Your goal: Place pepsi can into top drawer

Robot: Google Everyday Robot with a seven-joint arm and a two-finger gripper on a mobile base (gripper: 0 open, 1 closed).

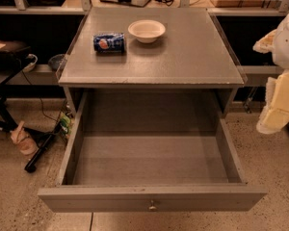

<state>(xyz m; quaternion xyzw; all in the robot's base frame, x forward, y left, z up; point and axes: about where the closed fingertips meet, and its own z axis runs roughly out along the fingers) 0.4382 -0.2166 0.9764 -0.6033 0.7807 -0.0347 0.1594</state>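
Note:
The pepsi can (109,42) lies on its side on the grey cabinet top (183,57), left of centre, its logo facing me. The top drawer (151,153) is pulled fully out toward me and holds nothing; its front panel with the small brass knob (152,206) is at the bottom. My gripper (279,105) is at the far right edge, to the right of the cabinet and apart from the can, with pale yellowish fingers pointing down.
A white bowl (147,30) stands on the cabinet top just right of the can. Shelving with cables runs along the back. A dark stand with legs and a pink object (21,139) sit on the floor at left.

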